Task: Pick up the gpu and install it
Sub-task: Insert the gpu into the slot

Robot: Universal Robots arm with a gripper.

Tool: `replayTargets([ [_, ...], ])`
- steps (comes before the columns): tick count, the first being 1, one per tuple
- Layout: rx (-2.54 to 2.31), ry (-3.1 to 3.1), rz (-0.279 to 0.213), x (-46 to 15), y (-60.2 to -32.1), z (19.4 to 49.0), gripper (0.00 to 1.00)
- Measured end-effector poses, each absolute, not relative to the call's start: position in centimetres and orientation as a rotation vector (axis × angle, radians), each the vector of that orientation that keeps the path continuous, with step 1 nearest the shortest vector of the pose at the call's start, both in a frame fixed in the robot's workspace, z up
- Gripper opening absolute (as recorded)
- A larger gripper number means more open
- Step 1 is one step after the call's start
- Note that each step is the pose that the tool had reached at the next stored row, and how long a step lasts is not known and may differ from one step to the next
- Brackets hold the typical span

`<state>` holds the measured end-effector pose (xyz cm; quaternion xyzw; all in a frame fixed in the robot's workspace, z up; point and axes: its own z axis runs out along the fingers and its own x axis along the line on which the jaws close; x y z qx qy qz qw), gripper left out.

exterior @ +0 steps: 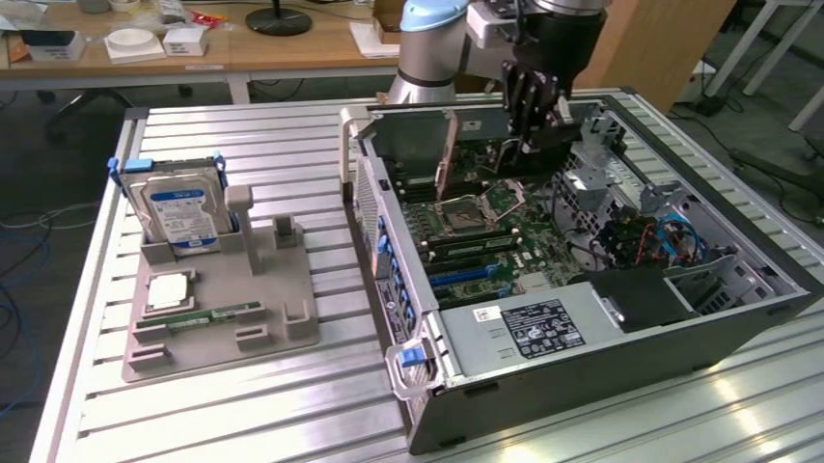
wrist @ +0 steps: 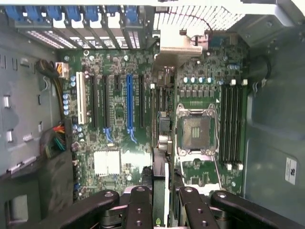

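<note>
The gpu [exterior: 535, 154] hangs edge-on inside the open computer case [exterior: 592, 338], above the motherboard [exterior: 496, 241]. My gripper [exterior: 531, 121] is shut on it from above. In the wrist view the gpu [wrist: 161, 181] runs as a thin dark strip away from between the two fingers [wrist: 138, 207], and its silvery bracket [wrist: 178, 45] points at the case's rear slot openings. The card hovers between the black expansion slots and the CPU socket [wrist: 195, 129], to one side of the blue slot [wrist: 128, 105]. I cannot tell whether it touches the board.
On the exterior view's left a grey holder [exterior: 232, 289] carries a silver hard drive [exterior: 180, 214] and a green RAM stick [exterior: 200, 316]. Cables [exterior: 657, 236] and the power supply [exterior: 541, 328] crowd the case. Blue clips [wrist: 71, 14] line the rear wall.
</note>
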<state>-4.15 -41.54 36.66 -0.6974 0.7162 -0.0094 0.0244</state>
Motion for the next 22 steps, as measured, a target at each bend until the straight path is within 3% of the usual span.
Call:
replayTargets([
  [22,-2.222,2.15,-0.026,-5.0,-41.9,35.3,0.26],
])
